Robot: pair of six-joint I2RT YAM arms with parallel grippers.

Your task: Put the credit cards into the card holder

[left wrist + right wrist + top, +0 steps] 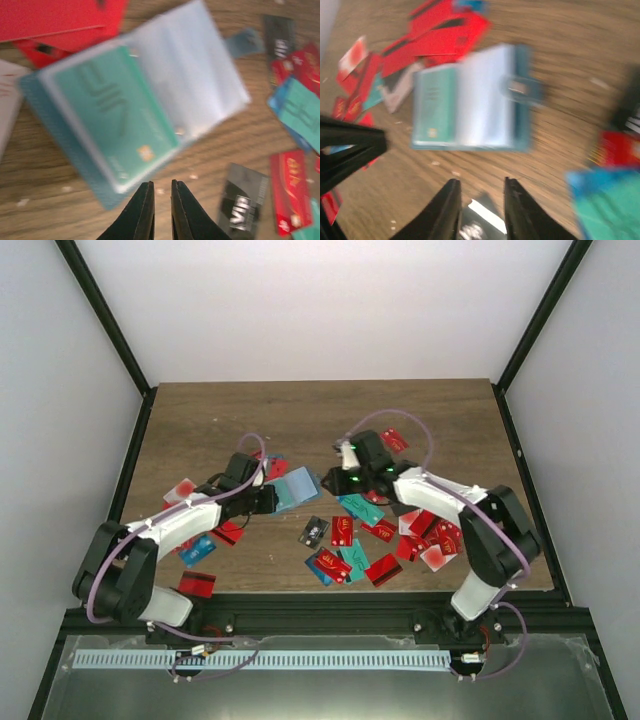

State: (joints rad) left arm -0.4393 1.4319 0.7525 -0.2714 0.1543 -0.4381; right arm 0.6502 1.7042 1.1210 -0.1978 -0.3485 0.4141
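Holder [297,488] lies open, one only, holding one teal card [112,115].

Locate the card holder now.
Top view: the card holder lies open slightly left of the table centre, just ahead of the left gripper, with red cards beyond it.

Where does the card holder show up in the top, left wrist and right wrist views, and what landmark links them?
Top external: the card holder sits near the picture's centre, slightly left.
Left wrist: it lies open and fills the centre.
Right wrist: it lies open at the centre.
Shared landmark: the black card beside it, at lower right in the left wrist view and at the bottom edge in the right wrist view.
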